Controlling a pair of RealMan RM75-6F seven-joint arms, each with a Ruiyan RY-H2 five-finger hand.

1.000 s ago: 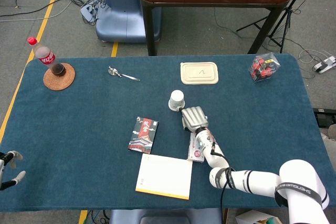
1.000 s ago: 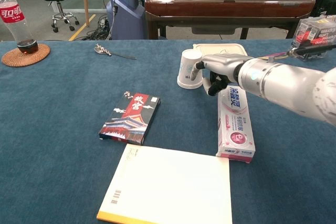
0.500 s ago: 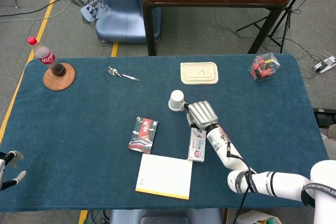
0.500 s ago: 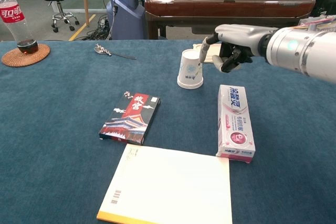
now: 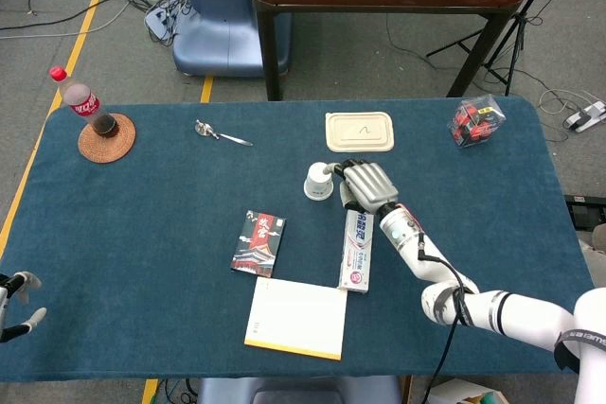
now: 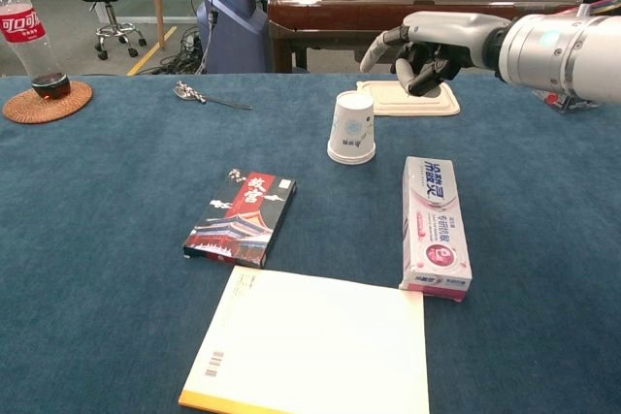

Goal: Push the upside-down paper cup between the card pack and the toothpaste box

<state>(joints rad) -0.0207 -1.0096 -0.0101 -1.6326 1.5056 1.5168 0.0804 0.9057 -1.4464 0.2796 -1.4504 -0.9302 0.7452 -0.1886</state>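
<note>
The white paper cup (image 5: 319, 181) (image 6: 352, 127) stands upside down behind the gap between the two packs. The dark card pack (image 5: 259, 243) (image 6: 241, 218) lies to its front left. The pink-and-white toothpaste box (image 5: 357, 250) (image 6: 434, 226) lies to its front right. My right hand (image 5: 367, 184) (image 6: 427, 41) hovers above the table, just right of and behind the cup. It does not touch the cup, its fingers are curled and it holds nothing. My left hand (image 5: 14, 305) shows at the table's near left edge, fingers apart and empty.
A cream notebook (image 5: 296, 317) (image 6: 315, 344) lies in front of the two packs. A beige food box (image 5: 360, 131) (image 6: 388, 99) sits behind the cup. Further off are a spoon (image 5: 220, 133), a cola bottle (image 5: 80, 101) on a coaster, and a clear box (image 5: 476, 121).
My right hand has lifted off the table beside the cup and moved up and back, away from the toothpaste box. The cup has stayed where it was.
</note>
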